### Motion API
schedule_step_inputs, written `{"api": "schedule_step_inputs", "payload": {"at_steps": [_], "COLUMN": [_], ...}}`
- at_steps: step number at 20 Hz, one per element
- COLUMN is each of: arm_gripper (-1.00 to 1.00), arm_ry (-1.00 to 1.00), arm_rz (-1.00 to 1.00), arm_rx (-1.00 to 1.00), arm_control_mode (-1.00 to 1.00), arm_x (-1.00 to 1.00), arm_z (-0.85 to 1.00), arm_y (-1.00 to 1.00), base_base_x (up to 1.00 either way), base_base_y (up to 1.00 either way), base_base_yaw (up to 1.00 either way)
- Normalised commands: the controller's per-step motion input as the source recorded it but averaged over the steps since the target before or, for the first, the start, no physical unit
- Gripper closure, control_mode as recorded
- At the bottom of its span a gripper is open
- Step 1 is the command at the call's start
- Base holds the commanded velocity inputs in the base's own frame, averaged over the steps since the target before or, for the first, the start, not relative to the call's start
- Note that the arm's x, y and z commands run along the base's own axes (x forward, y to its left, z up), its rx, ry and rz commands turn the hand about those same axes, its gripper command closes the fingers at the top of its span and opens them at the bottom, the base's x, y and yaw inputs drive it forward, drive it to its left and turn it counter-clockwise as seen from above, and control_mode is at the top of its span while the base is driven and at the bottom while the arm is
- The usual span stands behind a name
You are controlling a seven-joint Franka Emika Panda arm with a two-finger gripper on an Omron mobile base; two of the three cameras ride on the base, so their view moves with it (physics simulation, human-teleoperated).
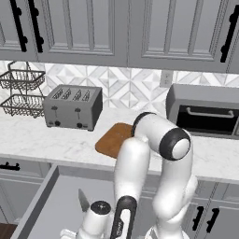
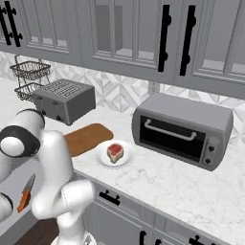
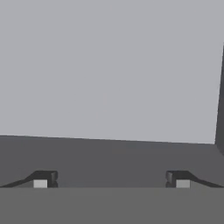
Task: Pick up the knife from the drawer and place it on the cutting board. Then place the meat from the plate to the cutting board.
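Kitchen counter and open drawer (image 1: 46, 205) — the arm is bent low over the drawer, reaching for the knife (image 2: 26, 193).

Grey drawer floor lies under the gripper (image 3: 111, 179) in the hand view, its two tips spread wide with nothing between them. Knife lies flat in the drawer, orange handle toward the front, grey blade (image 1: 83, 200) pointing at the counter, just beside the wrist. My guess is the hand sits a little off the handle — it should shift over it, turn so the fingers straddle the handle crosswise, then lower and close. Cutting board (image 2: 87, 137) waits beside the toaster (image 2: 63, 100); meat (image 2: 115, 151) sits on its plate (image 2: 102, 158), touching nothing else.
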Motion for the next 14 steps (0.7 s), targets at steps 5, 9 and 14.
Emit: {"api": "schedule_step_inputs", "payload": {"at_steps": [5, 9, 14], "arm_gripper": [-1.0, -1.0, -1.0], "arm_ry": [0.0, 0.08, 0.1], "arm_rz": [0.0, 0.0, -0.02], "arm_rx": [-0.02, -0.29, -0.43], "arm_control_mode": [-1.0, -1.0, -1.0], "arm_x": [-0.06, 0.55, 0.62], "arm_z": [1.0, 1.0, 1.0], "arm_y": [0.54, 0.34, 0.36], "base_base_x": [0.0, 0.0, 0.0], "base_base_y": [0.0, 0.0, 0.0], "base_base_yaw": [0.0, 0.0, 0.0]}}
